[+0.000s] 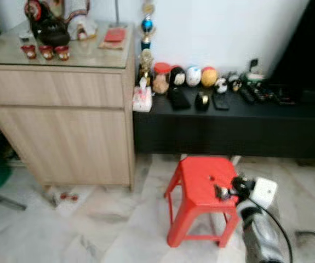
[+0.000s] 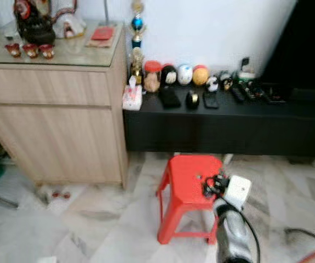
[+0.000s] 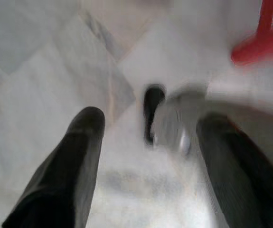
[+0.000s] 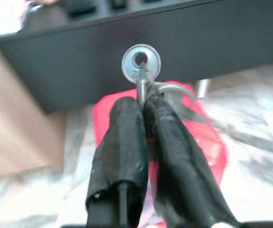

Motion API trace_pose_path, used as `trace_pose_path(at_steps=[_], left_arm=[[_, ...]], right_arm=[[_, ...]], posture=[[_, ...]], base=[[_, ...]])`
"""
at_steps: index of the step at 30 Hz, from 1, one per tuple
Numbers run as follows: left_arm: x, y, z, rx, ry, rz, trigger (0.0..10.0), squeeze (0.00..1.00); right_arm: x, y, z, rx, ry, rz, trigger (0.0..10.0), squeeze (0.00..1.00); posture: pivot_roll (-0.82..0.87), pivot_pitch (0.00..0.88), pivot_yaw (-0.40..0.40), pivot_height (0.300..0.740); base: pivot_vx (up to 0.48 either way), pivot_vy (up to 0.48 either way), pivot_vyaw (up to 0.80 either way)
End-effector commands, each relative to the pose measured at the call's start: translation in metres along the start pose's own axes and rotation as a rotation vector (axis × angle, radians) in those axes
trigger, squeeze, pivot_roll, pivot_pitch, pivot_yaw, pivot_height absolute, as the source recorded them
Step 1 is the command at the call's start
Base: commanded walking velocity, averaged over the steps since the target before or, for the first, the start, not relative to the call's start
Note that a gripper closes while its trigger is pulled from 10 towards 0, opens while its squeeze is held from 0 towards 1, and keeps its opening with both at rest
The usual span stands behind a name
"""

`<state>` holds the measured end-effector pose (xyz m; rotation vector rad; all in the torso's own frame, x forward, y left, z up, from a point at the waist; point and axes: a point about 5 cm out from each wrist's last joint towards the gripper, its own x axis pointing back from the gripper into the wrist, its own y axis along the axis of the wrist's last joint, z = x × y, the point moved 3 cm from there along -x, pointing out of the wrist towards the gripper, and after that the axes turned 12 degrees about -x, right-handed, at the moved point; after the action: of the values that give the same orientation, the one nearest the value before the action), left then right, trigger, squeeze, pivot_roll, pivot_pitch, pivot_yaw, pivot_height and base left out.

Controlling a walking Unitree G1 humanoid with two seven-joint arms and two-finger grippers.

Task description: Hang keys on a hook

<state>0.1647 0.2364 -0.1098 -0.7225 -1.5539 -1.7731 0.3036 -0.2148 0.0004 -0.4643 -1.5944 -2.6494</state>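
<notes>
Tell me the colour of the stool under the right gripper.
Red. The stool shows best in the left eye view, with the right gripper over it.

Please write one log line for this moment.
right claw: shut on keys | above stool | left claw: open, idle | hook: unseen

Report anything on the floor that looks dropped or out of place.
Something small and red lies on the marble floor at the foot of the wooden cabinet, as if dropped. It is too small to identify. Nothing else looks odd.
</notes>
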Motion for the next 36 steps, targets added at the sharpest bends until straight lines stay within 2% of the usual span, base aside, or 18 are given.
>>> trace_pose_path(at_steps=[1, 14, 22, 36], left_arm=[[0.008, -0.029, -0.008, 0.015, -0.021, 0.091, 10.0, 0.0], [0.008, -0.027, -0.008, -0.001, -0.023, 0.087, 10.0, 0.0], [0.007, -0.027, -0.008, 0.005, -0.023, 0.085, 10.0, 0.0], [0.007, -0.026, -0.008, 0.004, -0.025, 0.081, 10.0, 0.0]], right_arm=[[-0.005, 0.009, 0.009, -0.002, 0.025, -0.032, 10.0, 0.0], [-0.003, 0.006, 0.006, -0.005, 0.009, -0.028, 10.0, 0.0], [0.002, -0.006, -0.006, 0.001, -0.038, 0.022, 10.0, 0.0], [0.006, -0.013, -0.012, -0.004, -0.061, 0.049, 10.0, 0.0]], posture=[[0.12, 0.0, -0.069, 0.74], [0.13, 0.0, -0.07, 0.74], [0.13, 0.0, -0.07, 0.74], [0.13, 0.0, -0.07, 0.74]], base=[[0.0, 0.0, 0.0], [0.0, -0.018, 0.0], [0.0, -0.25, 0.0], [0.0, -0.275, 0.0]])
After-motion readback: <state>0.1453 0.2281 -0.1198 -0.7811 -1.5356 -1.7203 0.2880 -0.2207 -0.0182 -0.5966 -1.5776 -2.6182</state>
